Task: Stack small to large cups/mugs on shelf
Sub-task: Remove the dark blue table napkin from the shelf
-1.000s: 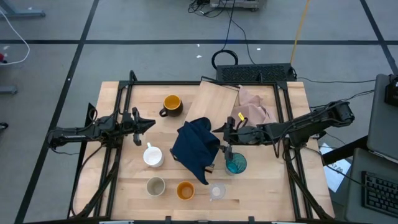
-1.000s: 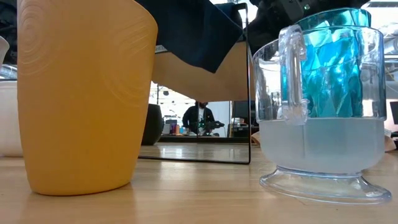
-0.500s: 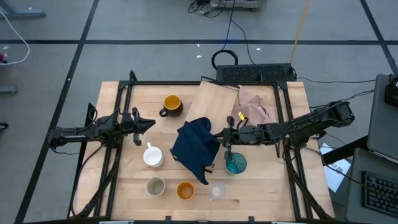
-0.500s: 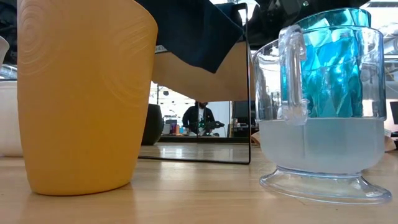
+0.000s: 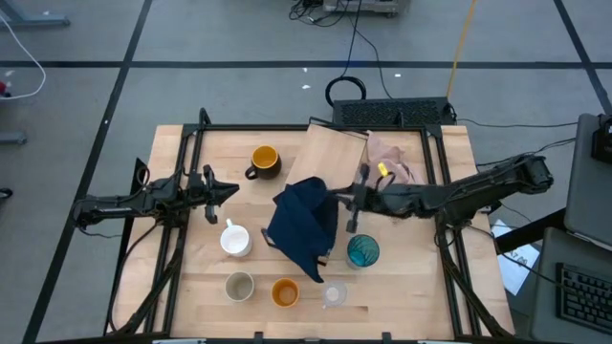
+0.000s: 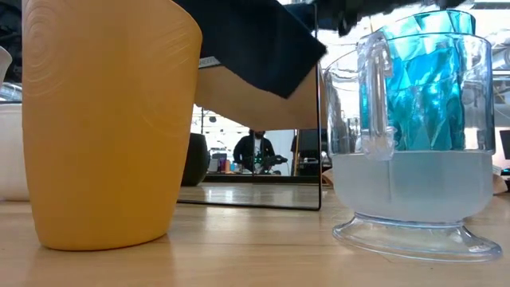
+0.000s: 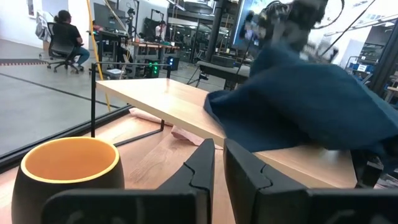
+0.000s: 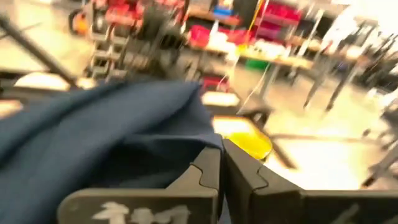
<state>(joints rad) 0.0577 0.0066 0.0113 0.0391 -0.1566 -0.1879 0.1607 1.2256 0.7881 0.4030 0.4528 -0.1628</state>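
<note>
A navy cloth lies draped over the near end of the light-wood shelf. My right gripper reaches in from the right at the cloth's right side and is shut on it; the right wrist view shows the shut gripper against the blue fabric. My left gripper waits shut at the left, near the dark mug with the yellow inside. The white mug, beige cup, orange cup, clear glass and teal tumbler stand on the table. My right gripper pinches the navy cloth at its right-hand edge between the two fingers, coming in about level from the table's right. That edge is raised off the shelf; the rest of the cloth hangs slack over the shelf's near end. One layer or several, I cannot tell.
A pink cloth lies on the table right of the shelf, under my right arm. A black frame borders the tabletop. The cups in the near row stand close together near the front edge.
My right gripper has shut on the navy cloth's right edge, then risen and drawn slightly toward the far edge, tipping up toward level. The cloth's right part has lifted with it, while its left and near parts stay draped in place.
</note>
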